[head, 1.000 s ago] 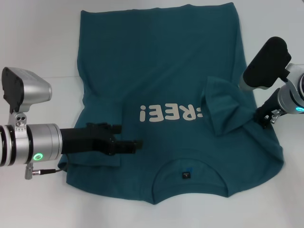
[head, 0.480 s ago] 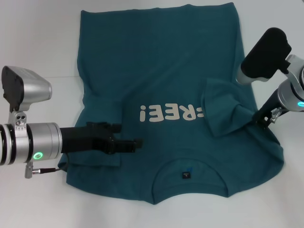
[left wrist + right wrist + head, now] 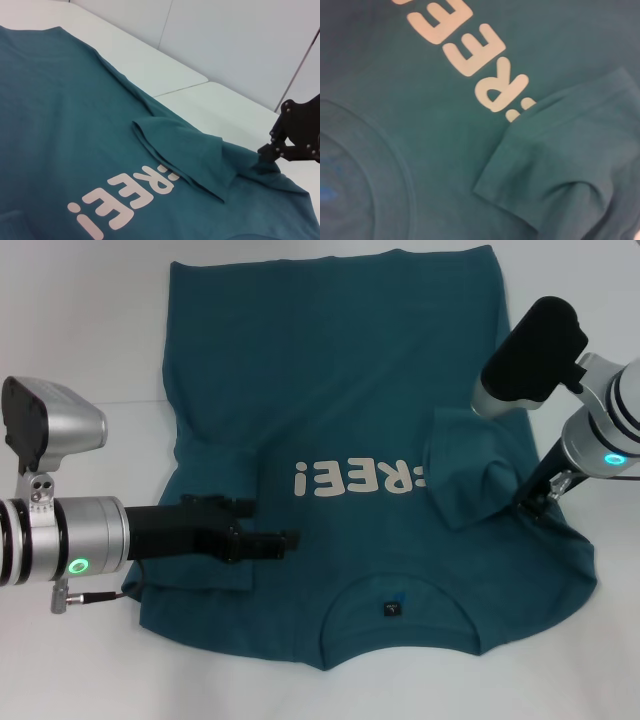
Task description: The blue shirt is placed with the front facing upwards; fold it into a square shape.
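Observation:
The blue shirt (image 3: 340, 370) lies flat on the white table, front up, neck and dark tag (image 3: 391, 609) nearest me, its cream "FREE!" print (image 3: 355, 480) across the chest. Its right sleeve (image 3: 470, 475) is folded inward over the chest beside the print, and shows in the left wrist view (image 3: 185, 155) and the right wrist view (image 3: 570, 160). My right gripper (image 3: 530, 502) is shut on the fabric at that sleeve's outer end, also seen in the left wrist view (image 3: 265, 152). My left gripper (image 3: 288, 542) is open, lying low over the folded-in left sleeve (image 3: 215, 485), pointing toward the shirt's middle.
The white table (image 3: 80, 340) extends beyond the shirt on the left, right and near sides. A seam (image 3: 130, 403) runs across the tabletop at the left. Pale wall panels (image 3: 240, 40) stand behind the table.
My right arm has swung inward toward the shirt's middle, its gripper moving slightly left with the sleeve fabric. The left arm has hardly moved.

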Tool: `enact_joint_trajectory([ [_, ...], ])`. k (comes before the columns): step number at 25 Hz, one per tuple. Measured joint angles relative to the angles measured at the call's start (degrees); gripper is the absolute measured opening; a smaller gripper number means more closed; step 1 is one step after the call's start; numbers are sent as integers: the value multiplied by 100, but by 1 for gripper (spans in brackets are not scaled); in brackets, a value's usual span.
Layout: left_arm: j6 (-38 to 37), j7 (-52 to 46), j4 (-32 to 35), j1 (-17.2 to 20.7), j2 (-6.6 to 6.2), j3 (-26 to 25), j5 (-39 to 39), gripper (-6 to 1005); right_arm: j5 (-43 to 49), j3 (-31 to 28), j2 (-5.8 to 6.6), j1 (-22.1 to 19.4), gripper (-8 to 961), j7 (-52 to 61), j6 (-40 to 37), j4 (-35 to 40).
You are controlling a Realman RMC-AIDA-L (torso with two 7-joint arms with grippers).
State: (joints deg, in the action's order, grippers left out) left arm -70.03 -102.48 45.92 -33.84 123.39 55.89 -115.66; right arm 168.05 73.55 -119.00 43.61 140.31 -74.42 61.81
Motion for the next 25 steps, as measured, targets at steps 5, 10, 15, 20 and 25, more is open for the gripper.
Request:
enact_joint_trajectory([
  [5, -1, 0, 12, 0, 0, 6, 0, 905, 0, 24, -29, 141, 8, 210, -214, -3],
  [10, 1, 0, 22, 0, 0, 13, 0, 906, 0, 88, -33, 327, 9, 414, -373, -265],
  [15, 18, 0, 23, 0, -7, 24, 0, 907, -4, 92, -37, 518, 10, 662, -422, -529],
  [20, 25, 0, 22, -2, -9, 30, 0, 908, -10, 50, -45, 704, 13, 974, -491, -727],
  [25, 26, 0, 14, -6, -9, 29, 0, 907, -14, -134, -39, 829, 30, 1162, -535, -805],
])
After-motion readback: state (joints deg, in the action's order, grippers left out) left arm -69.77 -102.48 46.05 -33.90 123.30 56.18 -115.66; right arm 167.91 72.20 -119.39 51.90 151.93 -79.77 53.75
